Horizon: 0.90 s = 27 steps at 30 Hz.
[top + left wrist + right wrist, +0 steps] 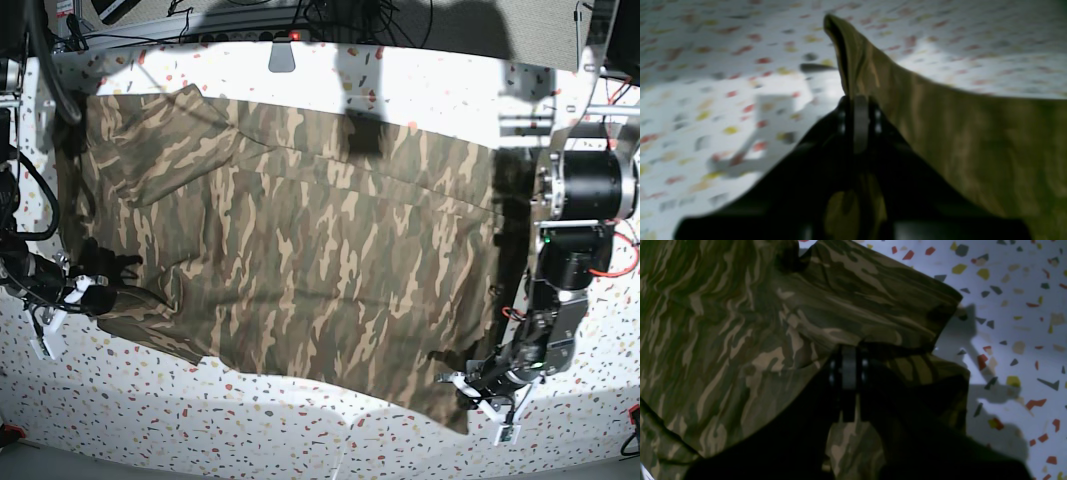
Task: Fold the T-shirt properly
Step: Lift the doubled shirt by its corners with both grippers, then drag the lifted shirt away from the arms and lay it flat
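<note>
My left tool (860,100) and right tool (849,355) each pinch the shirt (300,240); its cloth hides both tips.

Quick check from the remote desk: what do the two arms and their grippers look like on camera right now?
Both arms are black. The left arm has a bulky black cylindrical joint with a silver rim, a red wire beside it, and white parts at the left gripper. The right arm trails black cables, with white pieces at the right gripper. In the wrist views, the fingers look dark and flat.
</note>
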{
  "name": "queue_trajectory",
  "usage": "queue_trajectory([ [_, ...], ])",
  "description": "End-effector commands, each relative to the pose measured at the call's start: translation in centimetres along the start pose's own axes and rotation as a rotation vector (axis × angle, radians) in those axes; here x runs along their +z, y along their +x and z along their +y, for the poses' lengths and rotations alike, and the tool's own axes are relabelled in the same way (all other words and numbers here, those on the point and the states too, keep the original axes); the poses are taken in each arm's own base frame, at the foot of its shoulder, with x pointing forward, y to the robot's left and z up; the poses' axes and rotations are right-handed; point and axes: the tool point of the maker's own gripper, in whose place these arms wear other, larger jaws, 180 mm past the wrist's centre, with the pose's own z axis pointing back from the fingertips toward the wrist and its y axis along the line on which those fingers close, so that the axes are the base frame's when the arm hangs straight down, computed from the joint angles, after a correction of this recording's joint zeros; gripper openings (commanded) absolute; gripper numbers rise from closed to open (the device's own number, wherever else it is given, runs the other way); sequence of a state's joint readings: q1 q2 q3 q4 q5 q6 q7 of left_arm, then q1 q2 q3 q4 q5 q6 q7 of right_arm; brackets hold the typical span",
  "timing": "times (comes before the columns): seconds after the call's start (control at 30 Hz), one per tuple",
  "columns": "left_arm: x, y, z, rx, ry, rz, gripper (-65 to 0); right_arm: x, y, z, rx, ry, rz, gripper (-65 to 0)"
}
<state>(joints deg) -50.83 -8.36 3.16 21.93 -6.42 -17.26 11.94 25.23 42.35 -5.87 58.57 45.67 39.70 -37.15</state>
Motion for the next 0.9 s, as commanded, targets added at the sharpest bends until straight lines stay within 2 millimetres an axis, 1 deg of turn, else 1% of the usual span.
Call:
queue_trajectory([
  [0.0, 0.2, 4.2, 0.1, -0.006, 0.009, -0.097, -65.0, 1.1, 2.6, -0.6, 0.018, -0.009, -0.066, -65.0],
  [0.1, 0.2, 3.8, 0.0, 0.017, 0.005, -0.115, -65.0, 1.1, 2.5, -0.6, 0.018, -0.01, -0.059, -65.0],
  [0.27, 0.9, 2.1, -0.7, 0.007, -0.008, -0.139, -65.0, 1.1, 2.4, -0.7, 0.023, -0.015, -0.054, -65.0],
  [0.37, 2.5, 1.7, -1.4, 0.009, -0.029, -0.209, -65.0, 1.1, 2.3, -0.8, 0.03, -0.021, -0.047, -65.0],
  [0.47, 5.1, 1.9, -2.3, -0.003, -0.044, -0.298, -65.0, 1.1, 2.2, -0.9, 0.031, -0.022, -0.046, -65.0],
  [0.63, 9.4, 2.8, -2.5, -0.048, 0.004, -0.407, -65.0, 1.1, 2.3, -0.8, 0.029, -0.02, -0.048, -65.0],
  [0.73, 10.6, 2.0, -2.9, -0.061, 0.007, -0.397, -65.0, 1.1, 2.3, -0.8, 0.028, -0.019, -0.049, -65.0],
  [0.8, 10.8, 1.0, -3.0, -0.071, 0.013, -0.381, -65.0, 1.1, 2.5, -0.6, 0.015, -0.007, -0.062, -65.0],
  [0.87, 10.8, 0.1, -2.6, -0.065, 0.031, -0.366, -65.0, 1.1, 2.5, -0.4, 0.008, 0.0, -0.066, -65.0],
])
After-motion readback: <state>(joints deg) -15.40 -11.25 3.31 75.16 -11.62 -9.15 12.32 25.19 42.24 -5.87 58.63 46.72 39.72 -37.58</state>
